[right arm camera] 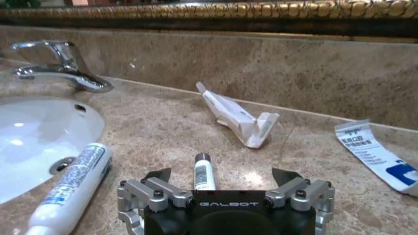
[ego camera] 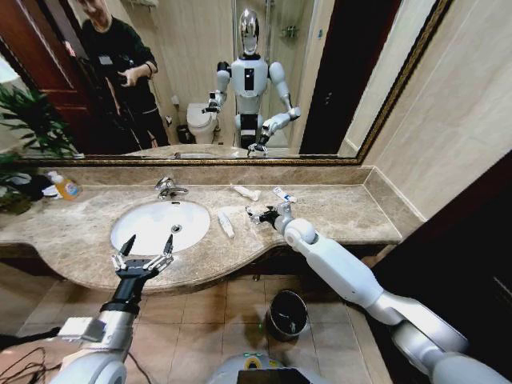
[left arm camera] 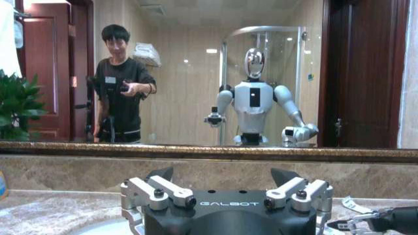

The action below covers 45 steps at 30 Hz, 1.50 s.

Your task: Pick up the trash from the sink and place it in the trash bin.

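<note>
Marble worktop (ego camera: 344,210), right of the sink (ego camera: 160,226), carries the trash: the right claw (ego camera: 258,214) hangs spread around a small tube (right arm camera: 203,172), presumably lined up to pinch it. Left claw (ego camera: 146,248) waits open by the sink's front rim; bin (ego camera: 287,314) sits on the floor below.

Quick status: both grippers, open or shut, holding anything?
Left gripper: open, empty, over the sink's front rim.
Right gripper: open, empty, over the counter, a small white tube between its fingers.
</note>
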Motion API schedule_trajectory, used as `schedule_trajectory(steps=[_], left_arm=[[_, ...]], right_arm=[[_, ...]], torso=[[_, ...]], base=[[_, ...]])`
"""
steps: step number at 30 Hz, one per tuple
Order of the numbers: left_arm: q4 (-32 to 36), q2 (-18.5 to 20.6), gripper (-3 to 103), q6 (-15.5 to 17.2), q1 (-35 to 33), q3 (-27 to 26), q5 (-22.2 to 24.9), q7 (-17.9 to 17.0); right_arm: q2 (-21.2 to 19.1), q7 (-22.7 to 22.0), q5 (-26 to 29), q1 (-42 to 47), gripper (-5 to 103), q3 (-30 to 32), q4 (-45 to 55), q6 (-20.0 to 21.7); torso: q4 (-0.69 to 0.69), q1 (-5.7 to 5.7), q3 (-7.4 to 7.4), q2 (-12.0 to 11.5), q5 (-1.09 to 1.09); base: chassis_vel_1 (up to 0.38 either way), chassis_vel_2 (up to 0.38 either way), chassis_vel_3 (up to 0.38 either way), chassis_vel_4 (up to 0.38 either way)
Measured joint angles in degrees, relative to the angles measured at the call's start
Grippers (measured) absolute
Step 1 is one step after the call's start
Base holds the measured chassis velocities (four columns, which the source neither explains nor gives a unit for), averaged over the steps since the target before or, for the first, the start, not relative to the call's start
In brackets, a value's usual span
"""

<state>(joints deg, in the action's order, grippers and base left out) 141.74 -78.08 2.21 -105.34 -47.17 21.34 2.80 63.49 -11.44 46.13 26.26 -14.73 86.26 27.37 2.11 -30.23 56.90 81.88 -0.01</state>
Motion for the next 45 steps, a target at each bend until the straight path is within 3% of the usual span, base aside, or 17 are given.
schedule_trajectory(steps=[7, 14, 16, 19, 26, 32, 37, 45], left_arm=[[0.00, 0.00, 100, 0.00, 0.00, 0.00, 0.00, 0.00], [0.00, 0.00, 100, 0.00, 0.00, 0.00, 0.00, 0.00], [0.00, 0.00, 100, 0.00, 0.00, 0.00, 0.00, 0.00], [0.00, 0.00, 100, 0.00, 0.00, 0.00, 0.00, 0.00], [0.00, 0.00, 100, 0.00, 0.00, 0.00, 0.00, 0.00], [0.00, 0.00, 100, 0.00, 0.00, 0.00, 0.00, 0.00], [0.00, 0.00, 100, 0.00, 0.00, 0.00, 0.00, 0.00], [0.00, 0.00, 100, 0.00, 0.00, 0.00, 0.00, 0.00]], right_arm=[[1.65, 0.05, -1.31, -1.10, 101, -1.29, -2.57, -0.15], [3.12, 0.06, -2.24, -2.84, 83, -1.72, -5.67, -0.37], [3.14, 0.06, -2.27, -3.06, 83, -1.72, -6.02, -0.41], [2.63, 0.11, -2.28, -3.45, 71, -1.97, -6.29, -0.42], [1.68, 0.08, -2.66, -2.45, 66, -2.29, -5.19, -0.35], [1.58, -0.48, -2.70, -2.05, 72, -2.38, -3.68, -0.19], [1.62, -0.74, -2.70, -2.06, 66, -2.36, -3.63, -0.02], [1.32, -0.93, -2.90, -0.42, 71, -2.49, -3.65, 0.12]], torso=[[0.00, 0.00, 0.00, 0.00, 0.00], [0.00, 0.00, 0.00, 0.00, 0.00], [0.00, 0.00, 0.00, 0.01, 0.00], [0.00, 0.00, 0.00, 0.01, 0.00], [0.00, 0.00, 0.00, 0.01, -0.01], [0.00, 0.00, 0.00, 0.01, 0.00], [0.00, 0.00, 0.00, 0.01, 0.00], [0.00, 0.00, 0.00, 0.01, 0.01]], base=[[0.000, 0.000, 0.000, 0.000], [0.000, 0.000, 0.000, 0.000], [0.000, 0.000, 0.000, 0.000], [0.000, 0.000, 0.000, 0.000], [0.000, 0.000, 0.000, 0.000], [0.000, 0.000, 0.000, 0.000], [0.000, 0.000, 0.000, 0.000], [0.000, 0.000, 0.000, 0.000]])
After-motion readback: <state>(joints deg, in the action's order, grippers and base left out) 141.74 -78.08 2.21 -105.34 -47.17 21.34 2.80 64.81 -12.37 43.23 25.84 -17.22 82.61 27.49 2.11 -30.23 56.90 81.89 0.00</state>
